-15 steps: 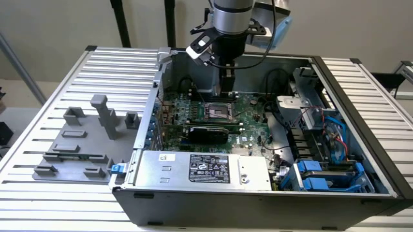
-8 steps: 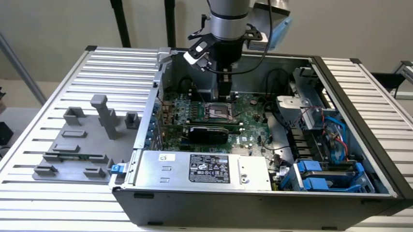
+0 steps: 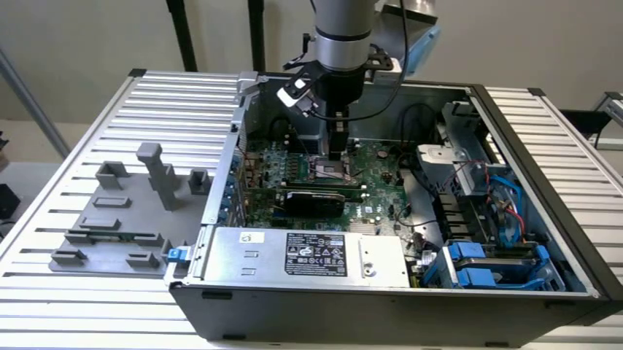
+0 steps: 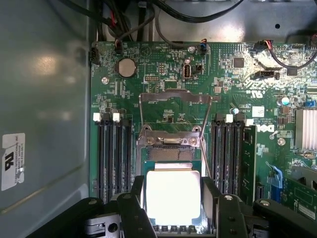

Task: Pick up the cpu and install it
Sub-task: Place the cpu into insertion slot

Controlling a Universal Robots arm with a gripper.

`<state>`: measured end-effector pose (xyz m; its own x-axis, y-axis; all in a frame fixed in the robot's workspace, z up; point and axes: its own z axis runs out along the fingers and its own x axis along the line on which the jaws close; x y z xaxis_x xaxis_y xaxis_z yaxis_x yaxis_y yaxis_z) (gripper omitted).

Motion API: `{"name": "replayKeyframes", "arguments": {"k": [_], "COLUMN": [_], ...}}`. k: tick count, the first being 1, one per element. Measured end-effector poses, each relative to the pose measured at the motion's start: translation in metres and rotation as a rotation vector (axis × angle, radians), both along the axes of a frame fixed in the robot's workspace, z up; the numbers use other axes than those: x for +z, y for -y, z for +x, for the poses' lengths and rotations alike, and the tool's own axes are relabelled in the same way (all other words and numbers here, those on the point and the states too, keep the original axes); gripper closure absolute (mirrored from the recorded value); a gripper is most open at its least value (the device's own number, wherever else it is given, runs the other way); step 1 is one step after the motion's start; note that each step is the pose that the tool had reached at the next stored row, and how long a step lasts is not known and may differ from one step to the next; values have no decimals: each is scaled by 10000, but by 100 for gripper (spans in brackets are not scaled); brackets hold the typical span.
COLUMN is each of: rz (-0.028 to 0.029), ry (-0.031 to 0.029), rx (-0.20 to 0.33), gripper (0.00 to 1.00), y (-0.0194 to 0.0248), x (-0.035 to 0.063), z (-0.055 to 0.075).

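The cpu [image 4: 173, 196], a flat square chip with a bright silvery top and a thin green rim, sits between my two dark fingers [image 4: 137, 198] in the wrist view. My gripper [image 4: 172, 192] is shut on it by two opposite edges. The chip is level over the socket of the green motherboard [image 4: 163, 74]. The socket's metal load plate [image 4: 171, 140] is swung open just beyond it. In the exterior view my gripper [image 3: 336, 154] reaches straight down into the open computer case [image 3: 545, 219], low over the socket [image 3: 326, 169]. Whether the chip rests in the socket or hovers just above it I cannot tell.
Black memory slots [image 4: 114, 153] flank the socket on both sides, with a memory stick [image 4: 249, 163] in one of them. Cables [image 4: 198, 25] run along the case wall. A power supply [image 3: 302, 251] lies at the case's front. A grey fixture plate [image 3: 117, 219] with blocks stands at the exterior view's left.
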<state>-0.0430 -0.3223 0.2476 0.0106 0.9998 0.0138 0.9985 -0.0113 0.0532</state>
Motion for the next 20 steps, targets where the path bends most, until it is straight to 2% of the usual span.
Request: {"name": "replayKeyframes", "arguments": {"k": [6,20], "rz": [1,-9], "ry": [85,97], "rx": [-4,-5], "gripper": [45,45], "y": [8,8], "x": [-109,-363], "z": [0,-14]}}
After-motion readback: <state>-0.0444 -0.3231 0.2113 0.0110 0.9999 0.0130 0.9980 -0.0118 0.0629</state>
